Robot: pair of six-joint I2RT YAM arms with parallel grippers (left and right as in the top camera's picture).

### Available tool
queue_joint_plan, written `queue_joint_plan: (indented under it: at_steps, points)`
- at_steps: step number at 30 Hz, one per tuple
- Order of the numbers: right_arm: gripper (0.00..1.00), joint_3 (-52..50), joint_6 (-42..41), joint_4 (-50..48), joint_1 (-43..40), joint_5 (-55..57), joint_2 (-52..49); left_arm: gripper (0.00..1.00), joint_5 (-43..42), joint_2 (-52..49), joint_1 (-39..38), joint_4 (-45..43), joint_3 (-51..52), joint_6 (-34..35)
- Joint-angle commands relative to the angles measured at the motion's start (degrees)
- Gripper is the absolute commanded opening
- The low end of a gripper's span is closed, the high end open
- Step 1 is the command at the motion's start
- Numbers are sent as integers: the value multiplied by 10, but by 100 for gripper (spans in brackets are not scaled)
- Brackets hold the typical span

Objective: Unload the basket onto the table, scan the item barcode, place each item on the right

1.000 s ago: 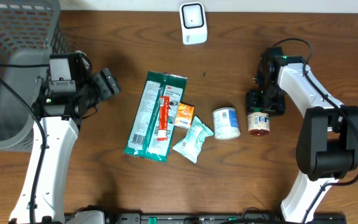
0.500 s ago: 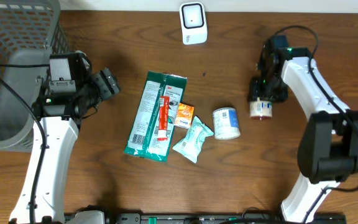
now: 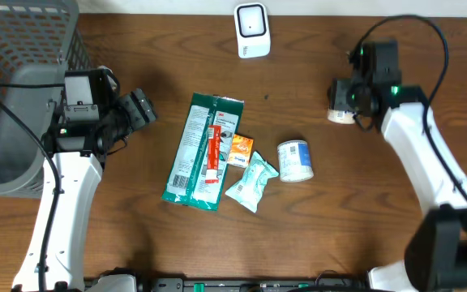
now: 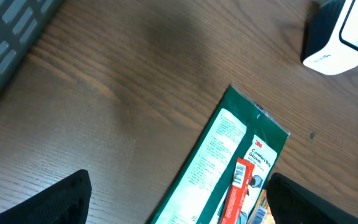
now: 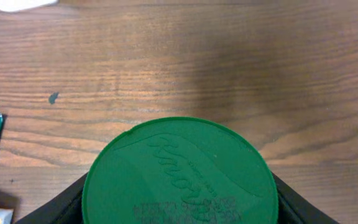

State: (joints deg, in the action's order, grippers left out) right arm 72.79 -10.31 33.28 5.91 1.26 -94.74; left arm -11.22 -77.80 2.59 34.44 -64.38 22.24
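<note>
The item is a small jar; its round green lid (image 5: 178,174) fills the lower half of the right wrist view. My right gripper (image 5: 179,208) is shut on it, a black finger (image 5: 64,205) showing on either side of the lid. In the overhead view the jar (image 3: 338,107) hangs tilted above the table at the right gripper (image 3: 352,97), right of the white barcode scanner (image 3: 252,31). My left gripper (image 3: 140,106) stands open and holds nothing, left of a long green packet (image 3: 191,146). That green packet (image 4: 219,162) and the scanner (image 4: 344,34) both show in the left wrist view.
A red box (image 3: 213,154), an orange packet (image 3: 240,149), a teal pouch (image 3: 252,182) and a white-and-blue can (image 3: 295,160) lie mid-table. A grey mesh basket (image 3: 23,49) stands at the far left.
My right gripper closed on the jar, lifted it off the table and carried it toward the back, turning it toward upright. The left arm has not moved.
</note>
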Motion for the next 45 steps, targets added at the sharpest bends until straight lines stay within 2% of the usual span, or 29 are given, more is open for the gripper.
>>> queue_joint_plan:
  at_steps: [1, 7, 11, 13, 17, 20, 23, 27, 28, 35, 41, 45]
  points:
    - [35, -87, -17, -62, 16, 56, 74, 88, 6, 3, 2, 0, -12, -7]
    - [34, -269, -17, -261, 24, 88, 114, 88, 6, 3, 2, 0, -12, -7]
    - [32, -348, -9, -395, 24, 88, 108, 88, 6, 3, 2, 0, -12, -7]
    - [31, -363, -8, -428, 24, 87, 108, 88, 6, 3, 2, 0, -12, -7]
    - [40, -363, -8, -421, 24, 88, 108, 88, 6, 3, 2, 0, -12, -7]
    - [60, -363, -8, -403, 24, 88, 108, 88, 6, 3, 2, 0, -12, -7]
    - [64, -363, -8, -381, 24, 88, 108, 88, 6, 3, 2, 0, -12, -7]
    - [94, -363, -8, -367, 24, 88, 109, 88, 6, 3, 2, 0, -12, -7]
    - [98, -363, -8, -367, 24, 88, 109, 88, 6, 3, 2, 0, -12, -7]
    - [99, -361, 27, -358, 24, 83, 148, 88, 6, 3, 2, 0, -12, -7]
    - [99, -352, 53, -290, 21, 74, 230, 88, 6, 3, 2, 0, -12, -7]
    - [99, -209, 42, -89, 0, 44, 238, 88, 6, 3, 2, 0, -12, -7]
